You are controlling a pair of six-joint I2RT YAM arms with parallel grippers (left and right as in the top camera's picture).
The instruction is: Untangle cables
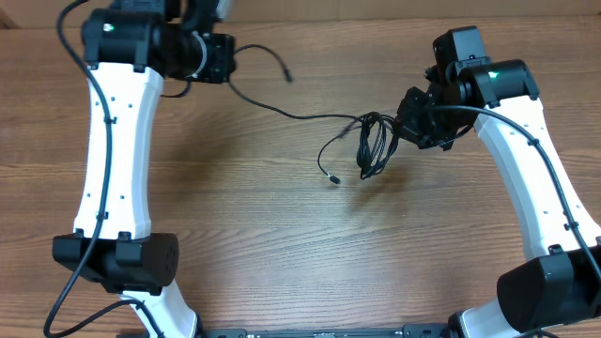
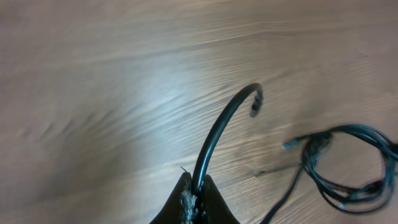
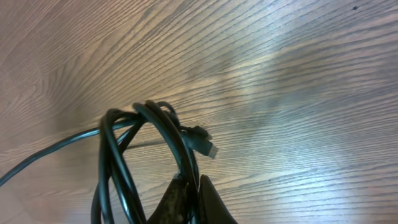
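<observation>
The cables [image 1: 371, 143] form a small knotted bundle of black loops at the table's middle. One long strand [image 1: 282, 111] runs from the bundle up-left to my left gripper [image 1: 233, 56]. In the left wrist view my left gripper [image 2: 194, 185] is shut on that strand, and its short free end arcs up to a plug [image 2: 257, 106]. The bundle [image 2: 348, 171] lies off to the right. My right gripper [image 1: 402, 127] touches the bundle's right side. In the right wrist view my right gripper [image 3: 194, 183] is shut on the loops [image 3: 124, 155], with a metal-tipped plug [image 3: 208, 148] just above the jaws.
Another thin strand curls out of the bundle to the lower left and ends in a small plug [image 1: 333, 178] hanging above the wooden table [image 1: 282, 244]. Both white arms rise from bases at the near edge, left [image 1: 117, 258] and right [image 1: 549, 286].
</observation>
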